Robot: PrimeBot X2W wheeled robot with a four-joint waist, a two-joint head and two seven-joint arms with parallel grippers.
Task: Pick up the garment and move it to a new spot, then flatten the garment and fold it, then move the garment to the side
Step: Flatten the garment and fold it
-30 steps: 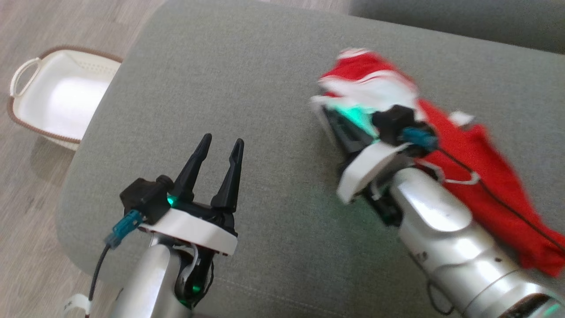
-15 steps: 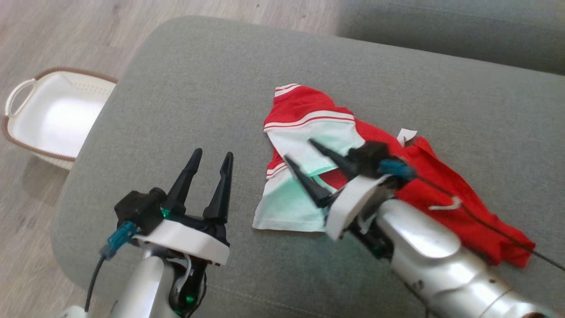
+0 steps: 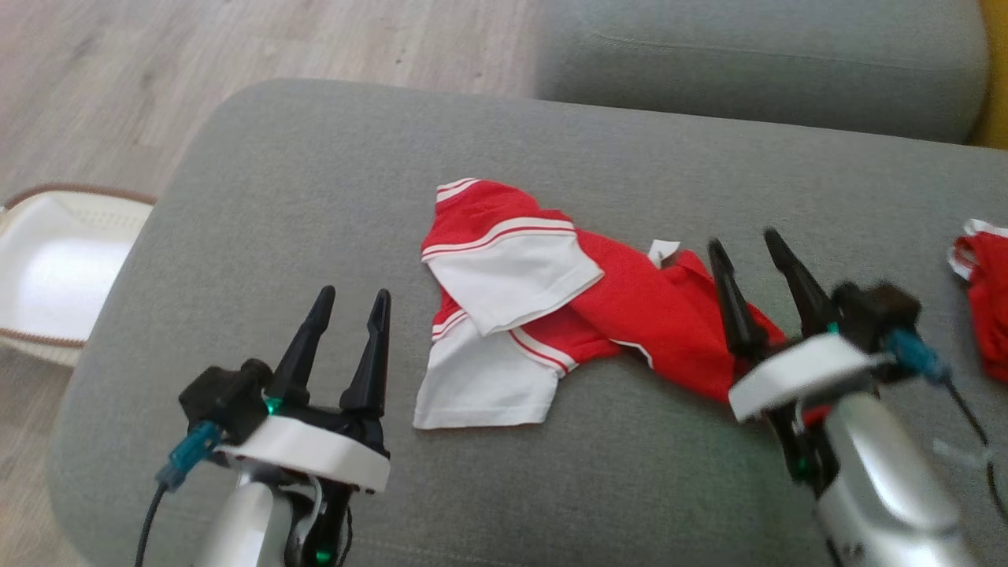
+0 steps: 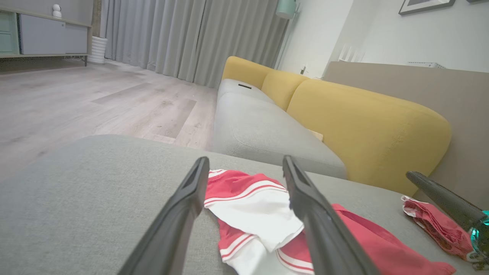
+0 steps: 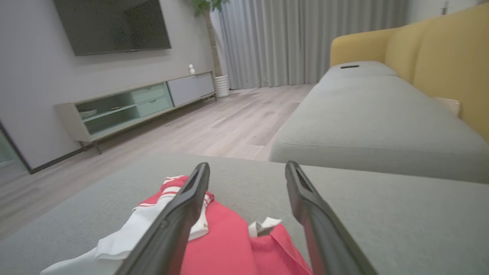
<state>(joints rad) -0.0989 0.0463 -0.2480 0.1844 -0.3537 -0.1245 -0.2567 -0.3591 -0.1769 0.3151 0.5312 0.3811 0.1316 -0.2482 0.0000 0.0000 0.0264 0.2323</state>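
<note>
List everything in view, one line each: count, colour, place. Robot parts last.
garment: one, red and white, crumpled mid-ottoman
second garment: one, red, ottoman's right edge
ottoman: one, grey, under both garments
sofa: one, grey seat, yellow back, behind ottoman
basket: one, white with brown rim, floor at left
floor: pale wood, beyond ottoman
left gripper: one, dark fingers, open, left of garment
right gripper: one, dark fingers, open, at garment's red end
</note>
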